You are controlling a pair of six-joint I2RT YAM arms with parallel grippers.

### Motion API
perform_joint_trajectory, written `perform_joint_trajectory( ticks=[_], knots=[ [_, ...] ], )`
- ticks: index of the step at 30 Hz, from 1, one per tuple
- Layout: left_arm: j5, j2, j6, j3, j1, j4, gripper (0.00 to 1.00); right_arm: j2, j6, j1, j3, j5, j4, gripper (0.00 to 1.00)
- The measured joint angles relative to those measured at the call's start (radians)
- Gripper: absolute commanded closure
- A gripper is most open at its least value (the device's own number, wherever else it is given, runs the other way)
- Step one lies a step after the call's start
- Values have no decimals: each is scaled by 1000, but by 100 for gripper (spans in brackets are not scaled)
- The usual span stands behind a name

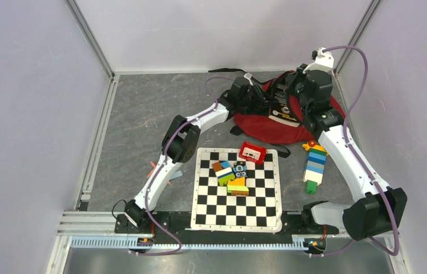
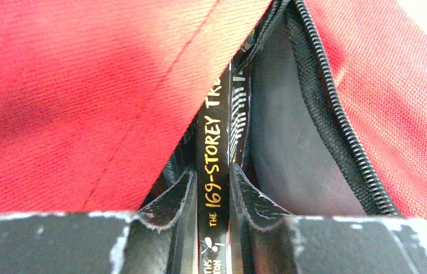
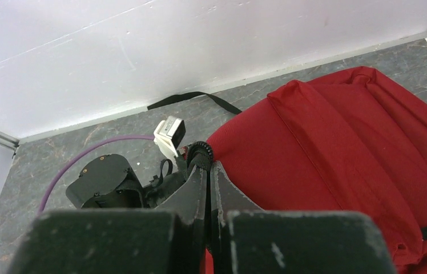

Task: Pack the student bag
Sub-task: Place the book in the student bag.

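My left end effector [image 2: 213,172] pinches the stiff book [image 2: 214,123]; right end effector [image 3: 209,169] pinches the floppy student bag [image 3: 342,142] at its rim.

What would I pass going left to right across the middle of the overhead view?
Left arm's elbow → block pile → block tower → right arm's elbow.

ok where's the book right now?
Left wrist view: the 169-Storey book is clamped in the left gripper, its front end inside the student bag's open mouth. Top view: right of centre, partly in the bag's mouth.
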Motion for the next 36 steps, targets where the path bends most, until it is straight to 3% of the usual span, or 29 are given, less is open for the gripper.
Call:
perform_joint_trajectory(
  ticks=[5, 18, 22, 25, 28, 36],
  knots=[
    [-80, -43, 5, -77, 5, 29, 98, -3, -6, 8, -17, 6, 2, 100],
    [-162, -47, 8, -52, -23, 6, 96, 2, -21, 16, -21, 11, -1, 100],
    [-166, -43, 23, -38, -52, -36, 84, 34, -21, 20, -19, 10, 8, 100],
    [-161, -13, 54, 58, -86, -108, 76, 59, -21, 23, -19, 9, 10, 100],
    [-161, -14, 83, 82, -111, -135, 62, 64, -22, 26, -19, 8, 11, 100],
    [-158, -67, 173, -49, -103, -201, 26, 64, -27, 26, -19, 11, 14, 100]
  ],
)
